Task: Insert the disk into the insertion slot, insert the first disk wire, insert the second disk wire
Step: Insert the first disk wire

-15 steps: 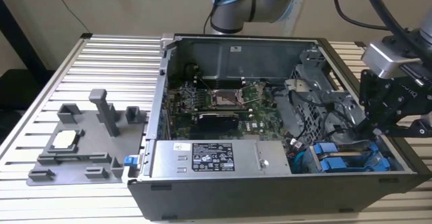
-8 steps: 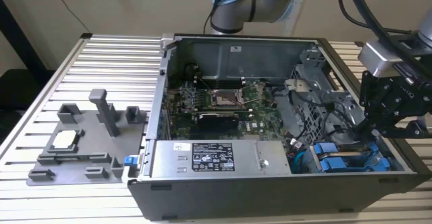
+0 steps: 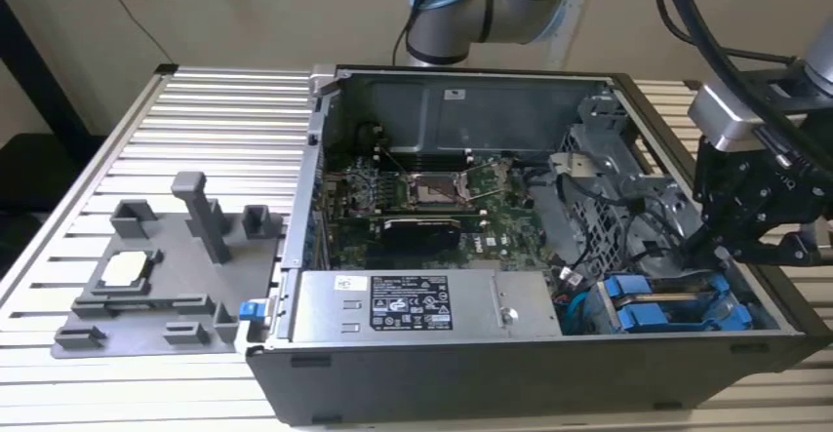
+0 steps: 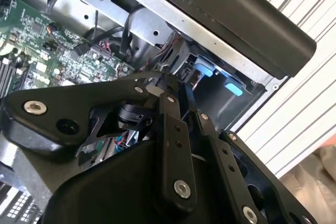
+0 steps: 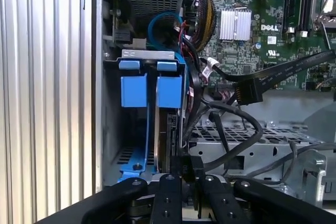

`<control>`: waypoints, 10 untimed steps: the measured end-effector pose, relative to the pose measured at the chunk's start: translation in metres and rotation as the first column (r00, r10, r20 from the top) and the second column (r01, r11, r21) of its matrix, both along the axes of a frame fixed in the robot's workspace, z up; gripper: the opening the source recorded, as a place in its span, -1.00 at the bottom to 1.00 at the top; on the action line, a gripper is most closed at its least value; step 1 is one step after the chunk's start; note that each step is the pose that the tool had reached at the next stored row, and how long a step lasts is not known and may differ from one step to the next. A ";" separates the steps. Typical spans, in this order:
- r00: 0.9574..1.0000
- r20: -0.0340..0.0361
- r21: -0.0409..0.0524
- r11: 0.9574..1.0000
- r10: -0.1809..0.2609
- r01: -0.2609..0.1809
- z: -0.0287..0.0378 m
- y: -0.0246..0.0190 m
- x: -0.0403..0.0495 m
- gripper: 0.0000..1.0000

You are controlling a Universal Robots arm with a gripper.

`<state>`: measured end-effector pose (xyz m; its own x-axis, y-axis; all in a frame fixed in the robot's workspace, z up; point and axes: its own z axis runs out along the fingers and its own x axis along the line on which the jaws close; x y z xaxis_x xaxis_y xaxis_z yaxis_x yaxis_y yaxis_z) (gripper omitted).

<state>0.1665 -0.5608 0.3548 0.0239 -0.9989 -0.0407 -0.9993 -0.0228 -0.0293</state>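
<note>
On the exterior view's left, a ribbed aluminium table (image 3: 195, 120) carries a flat grey plastic fixture with upright posts (image 3: 156, 286). At the centre of the frame stands an open black computer case (image 3: 521, 378). Its green motherboard (image 3: 501, 208) lies bare above a silver power supply box with a pale label (image 3: 521, 305). In the lower right of the case is the silver-rimmed drive bay (image 5: 147, 54).

The disk (image 5: 165, 140), a flat silver-grey hard drive in a bright blue plastic carrier frame, stands on edge in the bay slot nearer the motherboard. Only its thin dark side and blue handle show, and its label face is hidden. Just beside it sits a second blue carrier (image 5: 134, 92).

At the exterior view's right, the black two-finger gripper (image 3: 696, 255) (image 4: 161, 83) (image 5: 188, 176) reaches into the case. Its fingers are drawn nearly together and pinch a small black plug (image 5: 189, 162) at the disk's rear end.

Behind the table, a grey and pale blue arm joint (image 3: 495, 3) rises before a plain beige wall (image 3: 260, 13)
</note>
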 end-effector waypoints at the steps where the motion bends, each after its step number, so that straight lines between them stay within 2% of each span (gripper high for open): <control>1: 1.000 0.000 0.000 1.000 -0.002 0.002 -0.0003 -0.0007 0.0000 -0.62; 4: 1.000 0.000 0.000 1.000 -0.011 0.011 -0.0013 -0.0027 -0.0001 -0.62; 10: 1.000 -0.001 0.000 1.000 -0.019 0.019 -0.0014 -0.0029 -0.0001 -0.62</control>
<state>0.1664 -0.5637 0.3534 0.0054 -0.9992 -0.0406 -0.9996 -0.0042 -0.0286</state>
